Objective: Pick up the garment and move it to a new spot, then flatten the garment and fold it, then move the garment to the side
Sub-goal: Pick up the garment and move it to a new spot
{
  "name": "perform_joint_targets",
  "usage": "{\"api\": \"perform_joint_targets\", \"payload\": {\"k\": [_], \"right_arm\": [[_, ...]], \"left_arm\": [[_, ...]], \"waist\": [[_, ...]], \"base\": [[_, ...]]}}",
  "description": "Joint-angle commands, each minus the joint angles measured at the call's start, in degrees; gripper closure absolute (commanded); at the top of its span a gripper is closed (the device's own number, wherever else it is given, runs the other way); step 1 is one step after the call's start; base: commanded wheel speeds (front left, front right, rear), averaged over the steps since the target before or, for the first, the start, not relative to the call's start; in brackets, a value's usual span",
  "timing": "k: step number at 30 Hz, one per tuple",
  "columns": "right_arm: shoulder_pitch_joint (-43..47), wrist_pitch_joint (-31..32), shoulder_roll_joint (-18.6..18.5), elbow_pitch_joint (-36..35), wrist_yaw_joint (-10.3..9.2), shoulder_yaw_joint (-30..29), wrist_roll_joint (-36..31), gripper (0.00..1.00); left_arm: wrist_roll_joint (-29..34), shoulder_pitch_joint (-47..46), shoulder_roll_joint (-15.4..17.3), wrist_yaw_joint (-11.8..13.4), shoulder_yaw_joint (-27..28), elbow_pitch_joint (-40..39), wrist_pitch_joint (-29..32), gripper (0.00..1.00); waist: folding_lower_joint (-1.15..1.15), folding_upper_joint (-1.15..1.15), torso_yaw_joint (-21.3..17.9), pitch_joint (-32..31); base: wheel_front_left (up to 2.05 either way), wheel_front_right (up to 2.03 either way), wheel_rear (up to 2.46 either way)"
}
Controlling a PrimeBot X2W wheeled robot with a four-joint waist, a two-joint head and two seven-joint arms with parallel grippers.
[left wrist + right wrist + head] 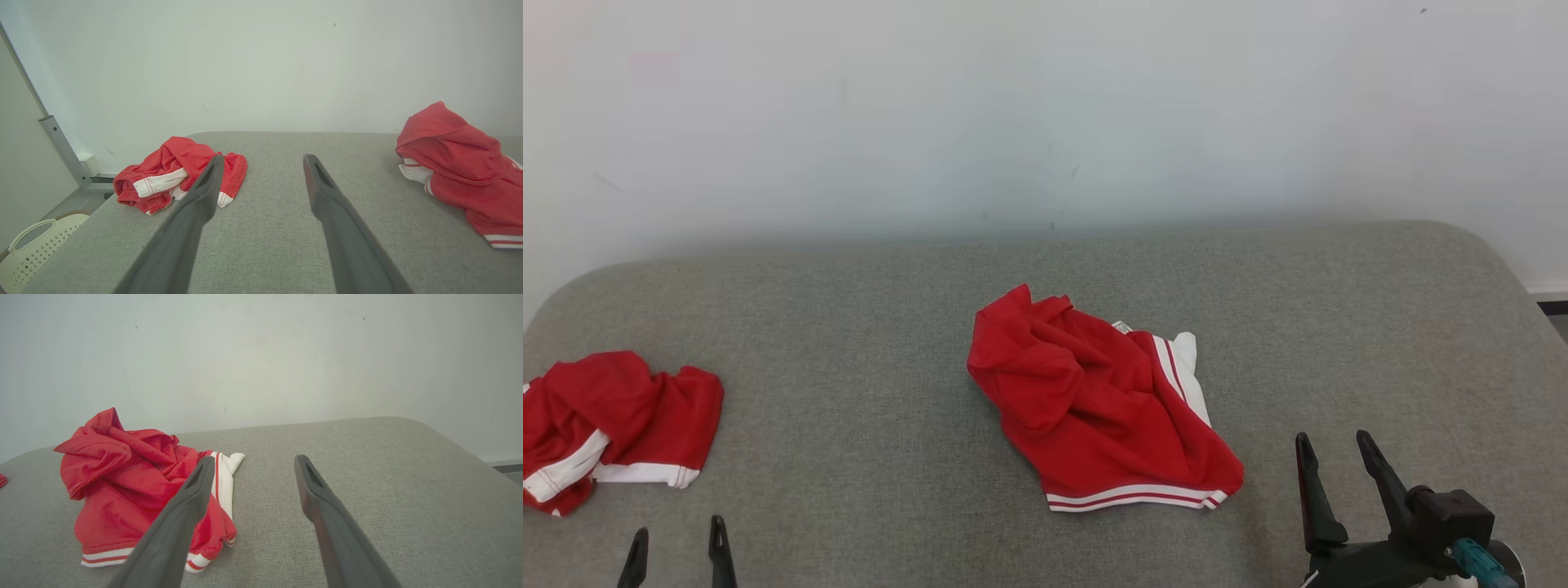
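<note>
A crumpled red garment (1086,400) with white striped trim lies in the middle of the grey fabric surface (866,327). It sits at the right in the left wrist view (461,171) and at the left in the right wrist view (122,482). My right gripper (1334,441) hovers open to the lower right of it, empty (254,459). My left gripper (678,531) stands open at the near edge, nothing between its fingers (264,159).
A second crumpled red and white garment (613,408) lies at the surface's left edge (184,163). A white wall (1045,106) runs behind. A pale perforated basket (28,249) stands on the floor off the left side. The surface's corners are rounded.
</note>
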Motion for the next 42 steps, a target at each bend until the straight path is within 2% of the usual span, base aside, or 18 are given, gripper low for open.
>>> {"api": "perform_joint_targets", "payload": {"k": [1, 10, 16, 28, 42], "right_arm": [[0.7, -0.2, -0.1, -0.4, 0.19, 0.1, 0.4, 0.00], [1.7, -0.7, -0.1, 0.3, 0.19, 0.9, 0.7, 0.00], [1.8, -1.0, -0.1, 1.0, 0.19, 1.8, 1.2, 0.00], [1.9, -2.7, -0.1, 3.1, 0.20, 4.7, 2.0, 0.00], [1.0, -3.8, -0.1, 4.3, 0.20, 4.8, 1.5, 0.00]], "left_arm": [[-0.1, 0.9, -0.6, 0.3, 0.4, 0.0, -0.5, 0.00], [0.0, -0.2, -2.5, -1.9, 0.3, 1.5, -1.0, 0.00], [1.0, -1.0, -4.1, -2.5, 0.0, 2.4, -1.2, 0.00], [1.9, -2.0, -5.0, -4.0, -0.1, 3.5, -1.1, 0.00], [2.7, -2.5, -5.0, -5.0, -0.4, 4.4, -1.1, 0.00]], "waist": [[0.00, 0.00, 0.1, -0.1], [0.00, 0.00, 0.7, -0.5], [0.00, 0.00, 0.7, -0.5], [0.00, 0.00, 0.6, -0.4], [0.00, 0.00, 0.2, -0.2]], "base": [[0.00, 0.00, 0.00], [0.00, 0.00, 0.00], [0.00, 0.00, 0.00], [0.00, 0.00, 0.00], [0.00, 0.00, 0.00]]}}
